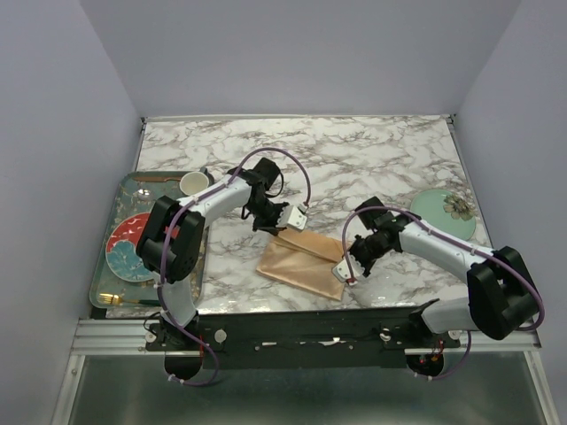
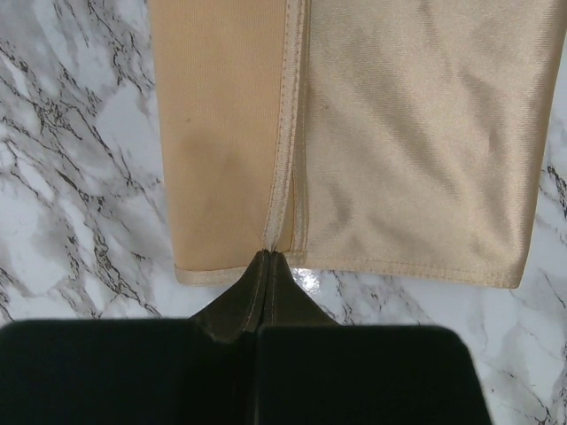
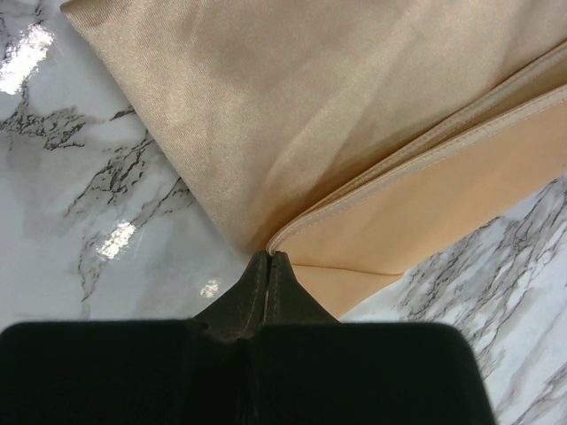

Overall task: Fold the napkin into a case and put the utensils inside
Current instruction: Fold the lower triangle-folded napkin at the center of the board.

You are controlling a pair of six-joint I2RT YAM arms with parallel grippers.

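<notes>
Peach-orange satin cloth napkin [image 1: 301,263], part-folded, flat on white marble tabletop [image 1: 372,159], left jaws and right jaws each clamped on its hem; best lifted together, level, lest thin pinches slip.

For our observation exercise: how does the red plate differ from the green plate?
The red plate is red and blue, the green plate pale with a flower. The red plate sits on the tray, left; the green plate on the bare table, right. Both are round.

Overhead view; both wrist close-ups on napkin [image 2: 399,133]
</notes>
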